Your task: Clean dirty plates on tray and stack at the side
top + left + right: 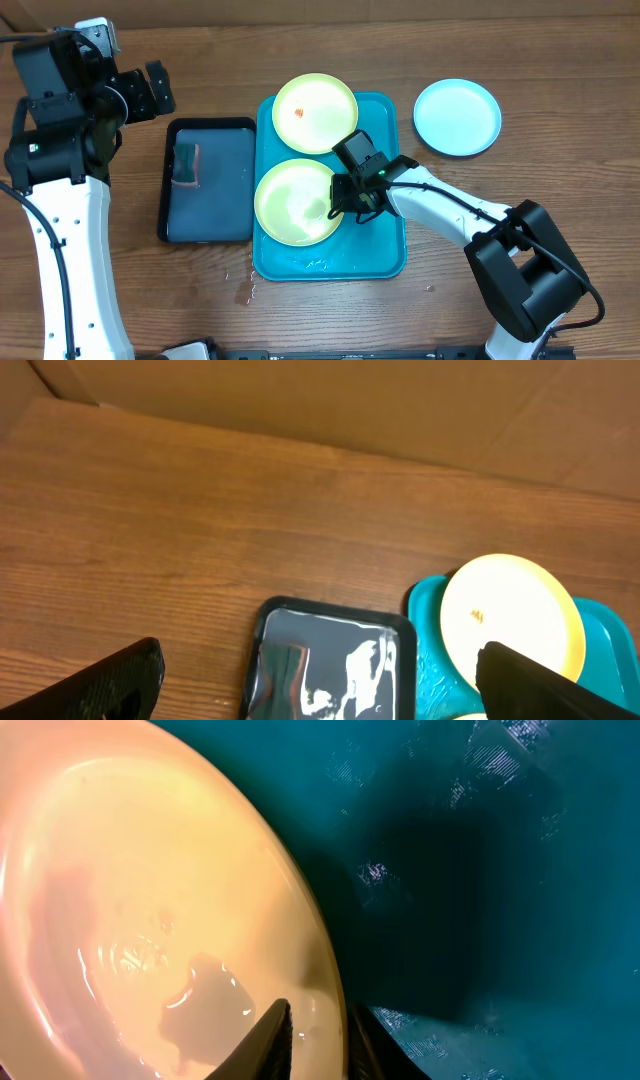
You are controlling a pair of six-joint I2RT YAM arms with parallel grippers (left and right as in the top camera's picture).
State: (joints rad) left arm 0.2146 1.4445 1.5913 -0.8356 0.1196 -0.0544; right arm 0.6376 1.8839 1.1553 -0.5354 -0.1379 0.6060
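The teal tray holds two pale yellow-green plates. The far plate has a small red-orange smear and also shows in the left wrist view. The near plate looks wet. My right gripper is part open around its right rim; in the right wrist view the fingers straddle the rim of this plate, one inside and one outside. The light blue plate lies on the table to the right of the tray. My left gripper is open and empty, high above the table's left side.
A dark navy-black tray lies left of the teal tray with a green sponge in it; it also shows in the left wrist view. Water droplets lie on the table near the teal tray's front left corner.
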